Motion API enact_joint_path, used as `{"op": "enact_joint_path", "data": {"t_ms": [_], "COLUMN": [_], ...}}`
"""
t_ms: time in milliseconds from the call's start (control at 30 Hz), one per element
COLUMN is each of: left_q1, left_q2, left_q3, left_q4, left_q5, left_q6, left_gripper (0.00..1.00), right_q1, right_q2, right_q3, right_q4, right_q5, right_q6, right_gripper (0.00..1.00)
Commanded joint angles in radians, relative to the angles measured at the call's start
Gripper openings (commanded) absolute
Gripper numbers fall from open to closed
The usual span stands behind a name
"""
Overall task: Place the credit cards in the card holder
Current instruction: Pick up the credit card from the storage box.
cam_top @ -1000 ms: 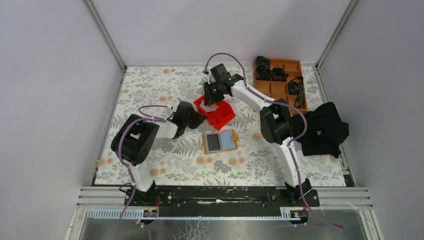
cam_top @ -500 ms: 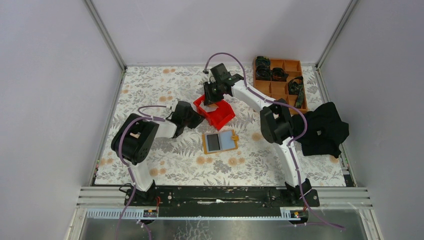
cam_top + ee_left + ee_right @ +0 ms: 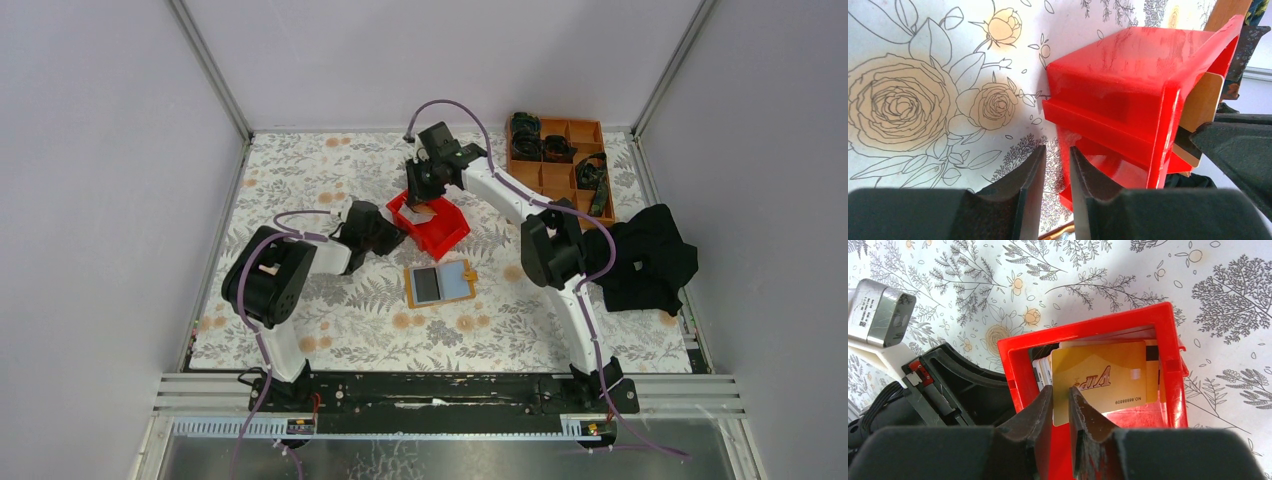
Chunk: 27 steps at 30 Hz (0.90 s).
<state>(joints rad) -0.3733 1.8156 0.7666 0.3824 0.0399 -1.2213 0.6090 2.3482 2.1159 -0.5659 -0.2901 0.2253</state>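
The red plastic bin (image 3: 437, 226) stands mid-table and holds several cards. My right gripper (image 3: 421, 196) is above its far-left end, closing on a gold card (image 3: 1103, 380) printed "VIP", which stands partly out of the bin (image 3: 1168, 365); paler cards (image 3: 1042, 371) lie behind it. My left gripper (image 3: 384, 231) is at the bin's left side, its jaws nearly together on the bin's wall edge (image 3: 1064, 142). The card holder (image 3: 440, 283) lies open and flat in front of the bin, tan-orange with one dark grey and one bluish panel.
An orange-brown compartment tray (image 3: 560, 165) with dark items sits at the back right. A black cloth (image 3: 645, 258) lies at the right edge. The left arm's wrist (image 3: 938, 390) is close to the bin's left side.
My right gripper has moved slightly up and toward the back over the bin with the gold card. My left gripper has shifted a little to the left; the card holder has not moved.
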Motion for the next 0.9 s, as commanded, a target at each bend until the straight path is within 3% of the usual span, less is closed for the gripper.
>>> {"op": "enact_joint_path", "data": {"t_ms": [0, 400, 867], "left_q1": [0.014, 0.026, 0.027], "left_q2": [0.014, 0.002, -0.002], "left_q3": [0.006, -0.007, -0.007], "left_q4": [0.095, 0.115, 0.112], "left_q5": [0.017, 0.021, 0.022], "left_q6": [0.001, 0.002, 0.004], "left_gripper": [0.31, 0.31, 0.32], "right_q1": [0.017, 0.005, 0.005], "right_q2": [-0.026, -0.004, -0.01], "right_q3": [0.058, 0.108, 0.05], "right_q4": [-0.039, -0.109, -0.111], "right_q5": [0.032, 0.249, 0.414], "right_q6": [0.0, -0.057, -0.122], "right_gripper": [0.22, 0.12, 0.0]}}
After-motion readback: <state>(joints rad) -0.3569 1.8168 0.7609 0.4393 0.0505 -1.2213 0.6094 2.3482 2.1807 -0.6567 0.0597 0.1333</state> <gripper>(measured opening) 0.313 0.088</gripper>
